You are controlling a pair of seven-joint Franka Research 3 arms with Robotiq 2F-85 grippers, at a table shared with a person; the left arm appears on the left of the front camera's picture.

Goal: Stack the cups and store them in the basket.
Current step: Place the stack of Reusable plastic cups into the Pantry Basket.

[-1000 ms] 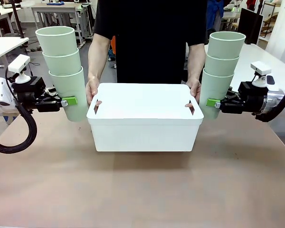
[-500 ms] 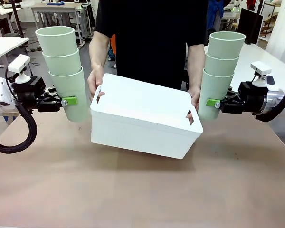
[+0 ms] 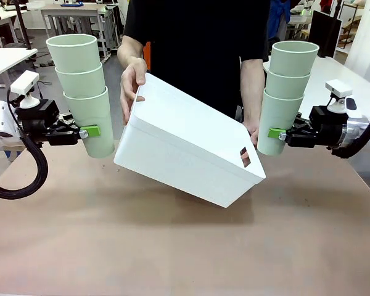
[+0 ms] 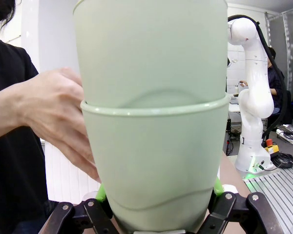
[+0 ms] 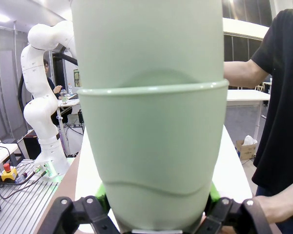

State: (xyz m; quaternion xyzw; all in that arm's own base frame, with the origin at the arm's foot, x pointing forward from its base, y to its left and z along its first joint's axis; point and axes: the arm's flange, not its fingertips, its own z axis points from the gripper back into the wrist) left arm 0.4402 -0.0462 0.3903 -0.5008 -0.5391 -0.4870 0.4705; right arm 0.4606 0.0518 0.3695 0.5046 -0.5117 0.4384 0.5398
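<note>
While the person holds the basket tilted between my arms, both grippers carry cups.

- My left gripper is pinched on the bottom cup of the left stack, three cups nested, upright, off the table. In the wrist view the green pads press its sides.
- My right gripper is clamped the same way on the lowest cup of the right stack, also three, upright.
- The basket has its left end raised and its right end low. Its lower corner is close over the table; I cannot tell whether it touches.
- One hand grips the raised rim just beside the left stack, leaving a narrow gap there.
- The other hand is at the low end, just beside the right stack's bottom cup.
- Open table surface runs from the basket to the near edge.
</note>
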